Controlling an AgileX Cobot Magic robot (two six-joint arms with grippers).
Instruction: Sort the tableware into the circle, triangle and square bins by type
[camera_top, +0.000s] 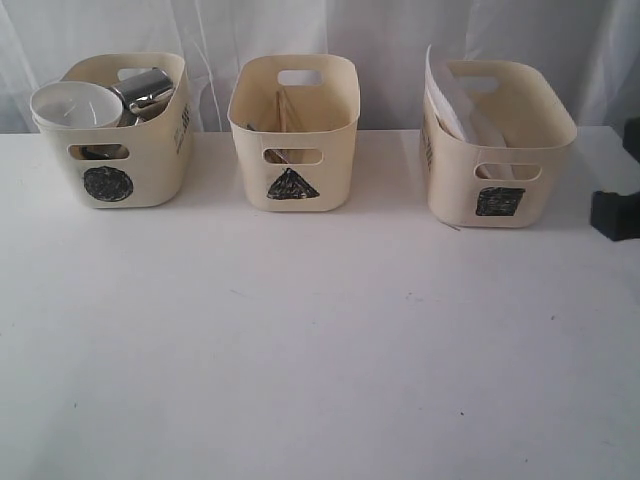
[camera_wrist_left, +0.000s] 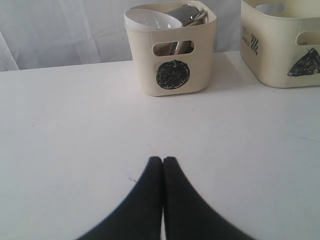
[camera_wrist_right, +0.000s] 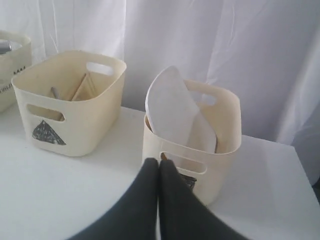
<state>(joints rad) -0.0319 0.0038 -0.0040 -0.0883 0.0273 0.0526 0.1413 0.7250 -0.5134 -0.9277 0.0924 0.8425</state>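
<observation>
On the far side of the table (camera_top: 320, 350), the bin contents are mostly hidden from us. Triangle bin (camera_top: 293, 150): we see 2 wooden chopsticks (camera_top: 283, 108) leaning inside and a grey utensil handle (camera_wrist_right: 53, 92); we can't tell which utensil. Circle bin (camera_top: 135, 160): white bowl (camera_top: 75, 104) on top, 1 steel mug (camera_top: 148, 90) behind it, anything below is buried. Square bin (camera_top: 500, 150): white plate (camera_top: 445, 100) on edge, tilted, its lower part behind the wall. A dark block (camera_top: 615, 213) is cut off at the exterior view's right edge; we can't identify it. Left gripper (camera_wrist_left: 163, 167) sits well above the table facing the circle bin, jaws pressed together, empty. Right gripper (camera_wrist_right: 159, 170) is well back from the square bin, clenched, empty. The bins are cream plastic with rounded corners, slot handles and black scribbled marks.
</observation>
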